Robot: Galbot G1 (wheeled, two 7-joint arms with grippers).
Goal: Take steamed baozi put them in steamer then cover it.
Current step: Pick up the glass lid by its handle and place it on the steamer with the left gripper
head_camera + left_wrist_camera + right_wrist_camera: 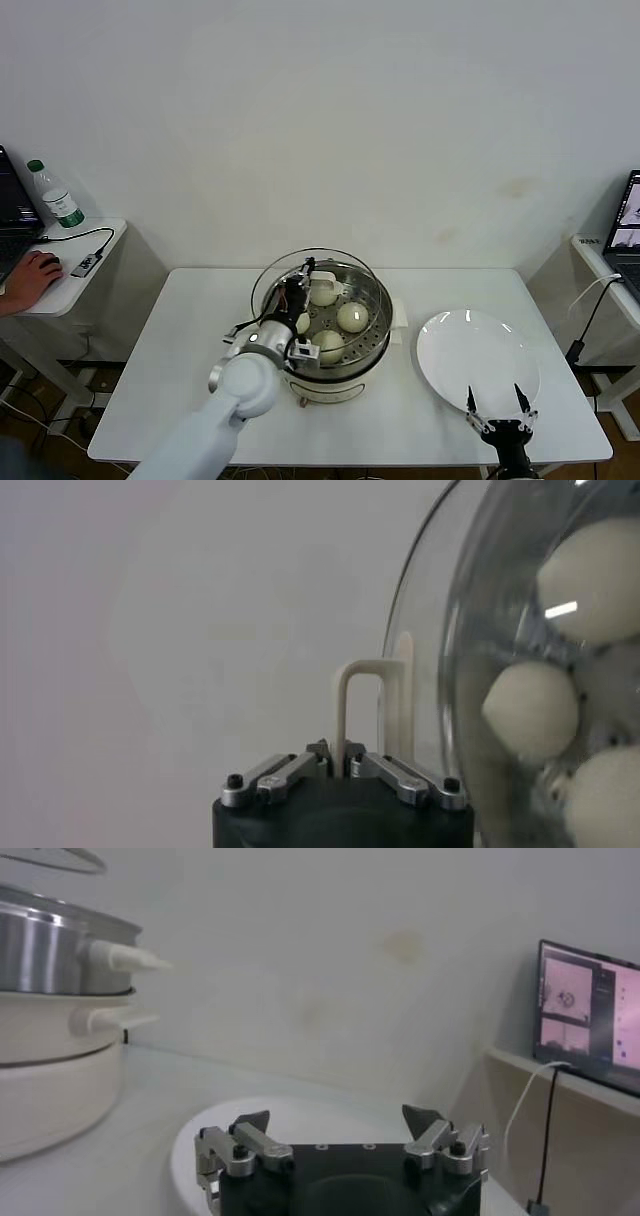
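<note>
While the left claw (pixel 345 763) clamps the glass cover's handle (pixel 372 705) mid-frame over the steamer (pixel 335 345), the right claw (pixel 495 402) gapes at lower right.

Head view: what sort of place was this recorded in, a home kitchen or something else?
Probably a lab or office test room, not a kitchen. The steamer stands on a plain white table against a bare wall, and side desks hold a laptop, cables and a water bottle, with a person's hand at one.
</note>
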